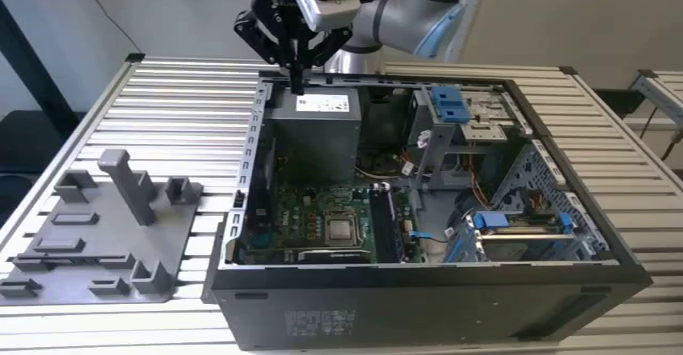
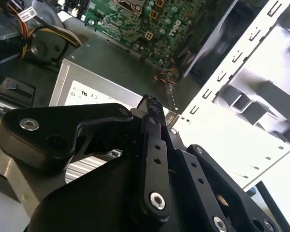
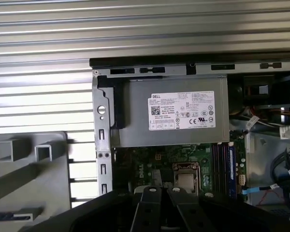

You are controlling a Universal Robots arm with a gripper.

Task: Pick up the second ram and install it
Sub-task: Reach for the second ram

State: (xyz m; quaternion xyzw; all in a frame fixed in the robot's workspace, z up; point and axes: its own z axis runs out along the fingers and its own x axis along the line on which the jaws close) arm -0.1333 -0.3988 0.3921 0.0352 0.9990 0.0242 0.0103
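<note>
**Desk:** What does the exterior view show?

**Caption writer:** The black two-finger gripper (image 1: 299,87) hangs just above the far edge of the grey metal power supply box (image 1: 320,123), its fingers pressed together on nothing.

**Desk:** And the second ram (image 1: 386,225), the long flat dark-green memory stick?

**Caption writer:** It appears to stand on edge in a holder on the grey tray, left of the computer case and well apart from the gripper. That reading is not certain.

**Desk:** The second wrist view?

**Caption writer:** The fingertips (image 2: 152,104) meet over the box's labelled face.

**Desk:** The first wrist view?

**Caption writer:** The box lies straight below, with the board just beside it. The stick is judged light, stiff and fragile. It is best held by its flat faces near the middle, clear of the contact edge.
</note>
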